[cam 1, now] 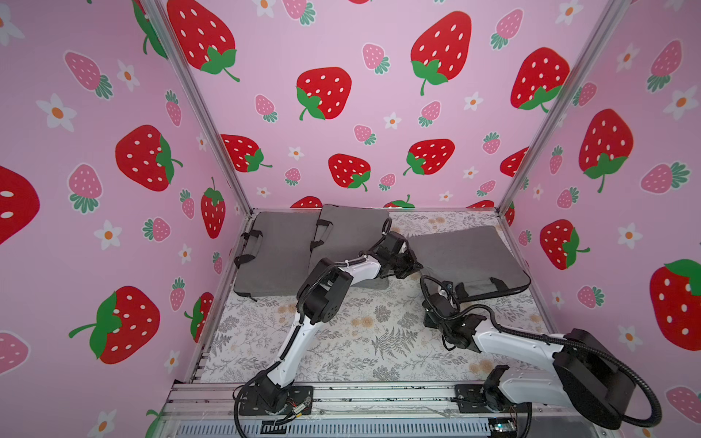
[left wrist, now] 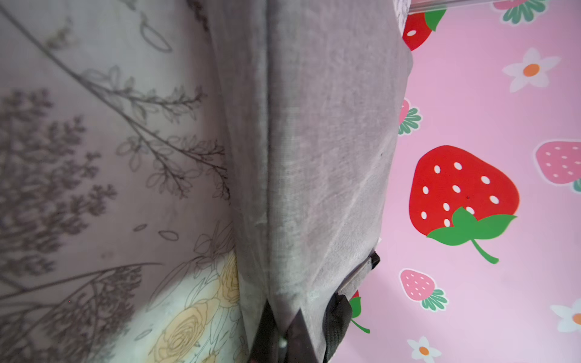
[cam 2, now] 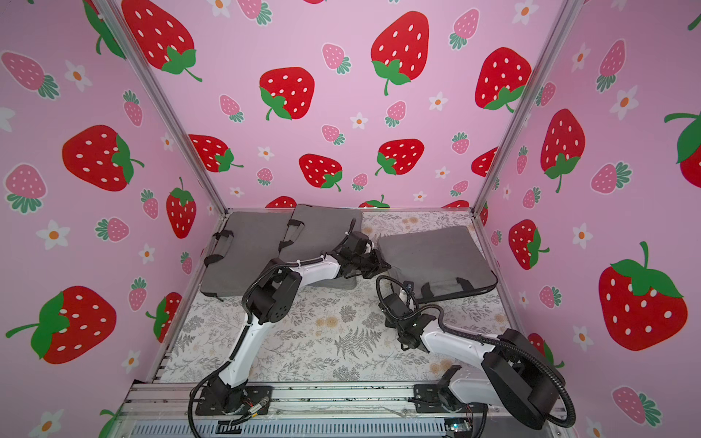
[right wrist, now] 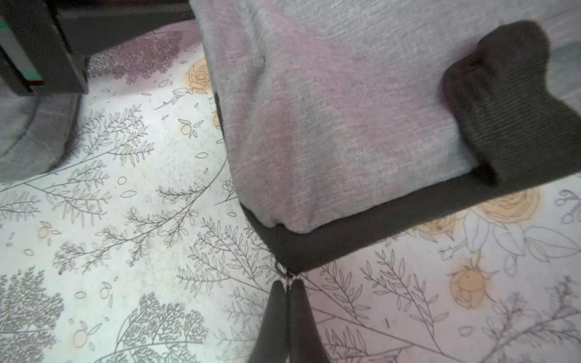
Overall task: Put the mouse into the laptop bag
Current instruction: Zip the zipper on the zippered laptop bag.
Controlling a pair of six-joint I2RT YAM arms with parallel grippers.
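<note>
Pinches zip pull (right wrist: 286, 276) at corner of laptop bag (right wrist: 330, 125), dead ahead, in closed right gripper (right wrist: 287, 287); clamps bag edge in closed left gripper (left wrist: 284, 311).

Pink strawberry-print walls (cam 1: 341, 41) surround a floral tabletop (cam 1: 379, 352).

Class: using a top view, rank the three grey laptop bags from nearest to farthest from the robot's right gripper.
1. right bag: on the right, its near corner at the right gripper.
2. middle bag: back centre, overlapping its neighbour.
3. left bag: far left corner.
</note>
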